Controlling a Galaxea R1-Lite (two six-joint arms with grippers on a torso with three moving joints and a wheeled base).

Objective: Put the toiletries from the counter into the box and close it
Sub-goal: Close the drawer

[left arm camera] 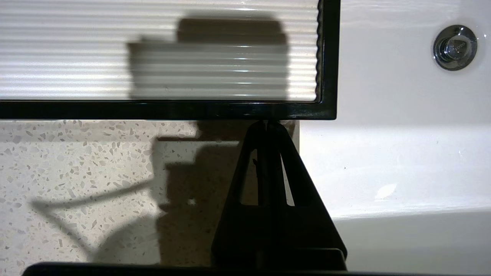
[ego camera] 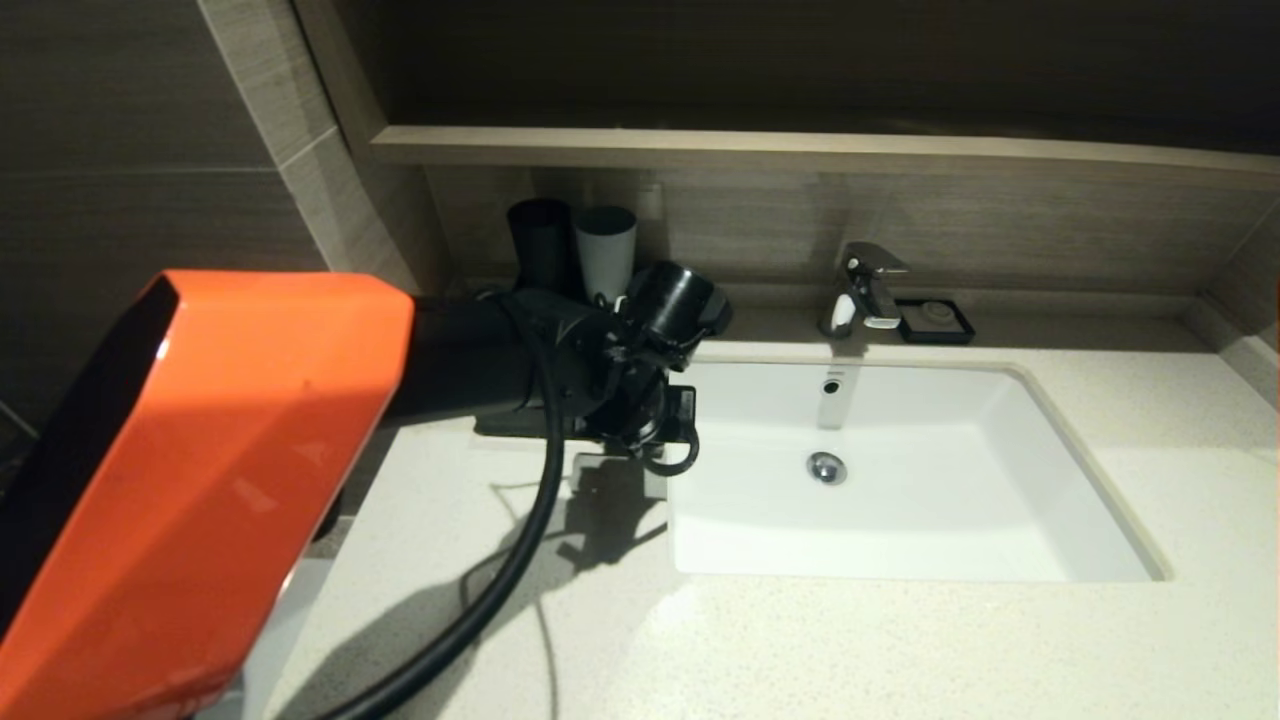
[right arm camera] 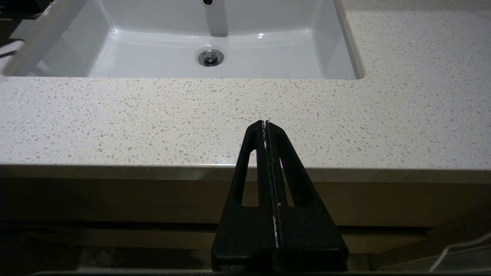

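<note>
The box (left arm camera: 76,57) shows in the left wrist view as a ribbed white top panel in a black frame, standing on the counter (left arm camera: 76,172) beside the sink (left arm camera: 402,161). My left gripper (left arm camera: 265,123) is shut and empty, its tips against the black front edge of the box. In the head view the left arm and wrist (ego camera: 640,400) cover most of the box (ego camera: 497,427). My right gripper (right arm camera: 265,122) is shut and empty, parked low before the counter's front edge (right arm camera: 153,115), out of the head view. No sachets are in view.
A black cup (ego camera: 540,245) and a grey cup (ego camera: 605,250) stand at the back wall behind the left arm. The faucet (ego camera: 865,285) and a small black soap dish (ego camera: 935,320) are behind the sink (ego camera: 900,500). A wooden ledge runs above.
</note>
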